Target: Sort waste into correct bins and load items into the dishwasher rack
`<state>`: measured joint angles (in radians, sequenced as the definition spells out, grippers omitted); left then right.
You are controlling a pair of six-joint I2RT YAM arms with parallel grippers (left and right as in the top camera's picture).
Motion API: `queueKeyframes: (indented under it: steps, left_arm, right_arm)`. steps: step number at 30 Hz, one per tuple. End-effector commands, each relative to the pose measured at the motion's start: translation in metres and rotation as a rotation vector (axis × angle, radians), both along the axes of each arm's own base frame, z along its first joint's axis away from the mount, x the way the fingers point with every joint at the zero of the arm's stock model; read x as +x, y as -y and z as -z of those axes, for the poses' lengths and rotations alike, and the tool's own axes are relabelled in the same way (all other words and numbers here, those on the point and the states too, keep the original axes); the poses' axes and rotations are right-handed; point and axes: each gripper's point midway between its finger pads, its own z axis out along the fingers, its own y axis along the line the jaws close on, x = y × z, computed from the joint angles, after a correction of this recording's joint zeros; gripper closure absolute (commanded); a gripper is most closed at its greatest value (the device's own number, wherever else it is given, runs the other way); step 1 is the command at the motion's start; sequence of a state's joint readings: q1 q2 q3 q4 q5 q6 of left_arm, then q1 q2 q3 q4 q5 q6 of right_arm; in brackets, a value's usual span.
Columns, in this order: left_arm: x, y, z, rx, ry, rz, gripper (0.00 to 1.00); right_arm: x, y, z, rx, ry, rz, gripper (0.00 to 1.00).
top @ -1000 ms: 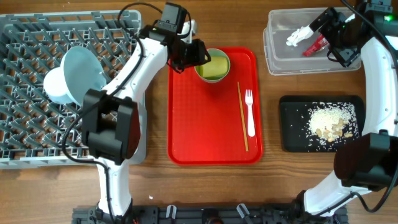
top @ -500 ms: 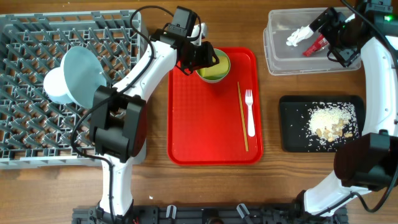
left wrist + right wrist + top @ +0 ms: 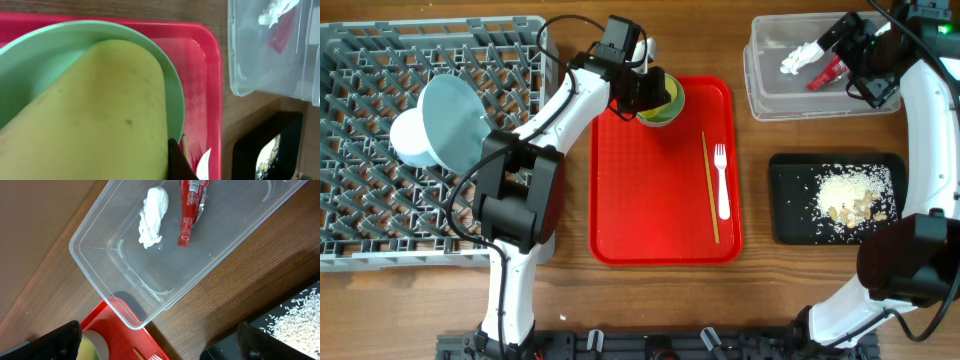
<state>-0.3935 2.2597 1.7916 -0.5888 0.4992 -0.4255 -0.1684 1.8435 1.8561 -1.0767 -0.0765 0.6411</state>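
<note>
The overhead camera looked straight down on the table (image 3: pixel 760 290); the left wrist camera sat close above the yellow cup (image 3: pixel 100 115), facing right; the right wrist camera looked down from higher; both caught the clear tub (image 3: pixel 115 255) and red tray (image 3: pixel 117 317).

Blurred and cropped, the yellow cup (image 3: pixel 90 115) hides the grip of the left claw (image 3: pixel 655 92).

No legible text anywhere, not even on the red snack wrapper (image 3: pixel 190 209).
</note>
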Motion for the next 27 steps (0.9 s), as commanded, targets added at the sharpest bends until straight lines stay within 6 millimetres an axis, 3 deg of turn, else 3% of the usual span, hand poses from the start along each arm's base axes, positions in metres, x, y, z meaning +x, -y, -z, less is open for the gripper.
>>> queueKeyframes:
  steps: [1,5,11,17,23,27]
  left_arm:
    - [-0.008,-0.007,0.017,0.032,-0.066,-0.029,0.96]
    - [-0.011,-0.008,-0.003,0.026,-0.05,-0.028,0.96]
    - [-0.014,-0.003,-0.087,-0.036,0.101,-0.011,0.96]
    - [-0.023,-0.01,-0.139,-0.15,0.133,0.007,0.96]
    - [-0.015,-0.043,-0.175,-0.34,0.116,0.016,0.96]
    - [-0.004,-0.083,-0.193,-0.46,0.108,-0.009,0.96]
  right_arm:
    - [-0.002,0.002,-0.008,-0.028,0.015,-0.002,0.0]
    - [-0.002,0.002,-0.008,-0.028,0.015,-0.002,0.0]
    - [-0.002,0.002,-0.008,-0.028,0.015,-0.002,0.0]
    - [-0.002,0.002,-0.008,-0.028,0.015,-0.002,0.0]
    - [-0.002,0.002,-0.008,-0.028,0.015,-0.002,0.0]
    - [-0.002,0.002,-0.008,-0.028,0.015,-0.002,0.0]
